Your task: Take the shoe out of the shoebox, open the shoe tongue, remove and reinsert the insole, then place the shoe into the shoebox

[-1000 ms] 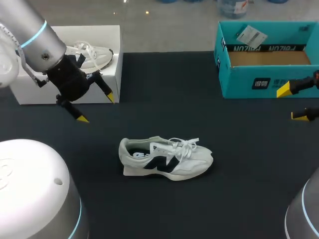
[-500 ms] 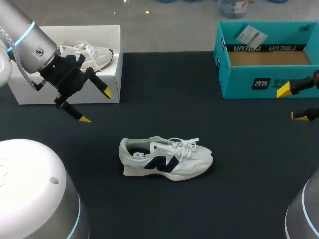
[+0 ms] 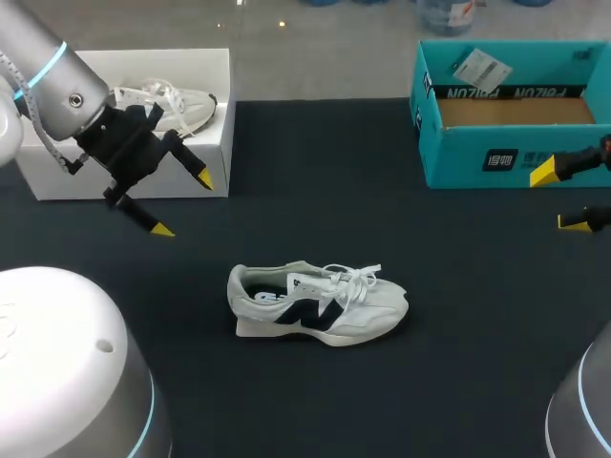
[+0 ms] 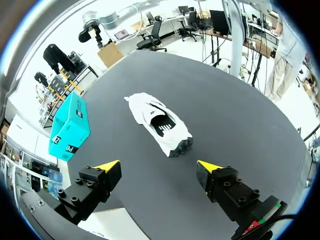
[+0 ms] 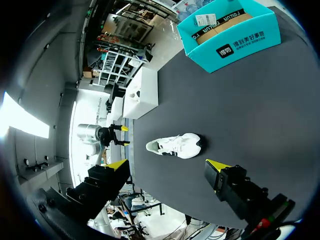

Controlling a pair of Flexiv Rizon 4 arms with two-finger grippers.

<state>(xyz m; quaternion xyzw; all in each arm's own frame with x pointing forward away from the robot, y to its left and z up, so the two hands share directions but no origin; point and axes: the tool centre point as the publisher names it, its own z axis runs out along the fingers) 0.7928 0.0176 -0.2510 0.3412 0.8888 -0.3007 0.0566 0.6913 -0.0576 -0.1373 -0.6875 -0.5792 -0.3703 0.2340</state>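
You've got the shoe (image 3: 318, 304) upright mid-desk (image 3: 315, 191), toe to your right. Left jaws wide by the white box (image 3: 191, 69), right jaws wide near the teal shoebox (image 3: 477, 157).

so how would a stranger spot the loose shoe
On the black table, look in front of the gap between the white box, rear left, and the teal box, rear right. The shoe lies there alone, dark mark on its side; the other shoe sits inside the white box.
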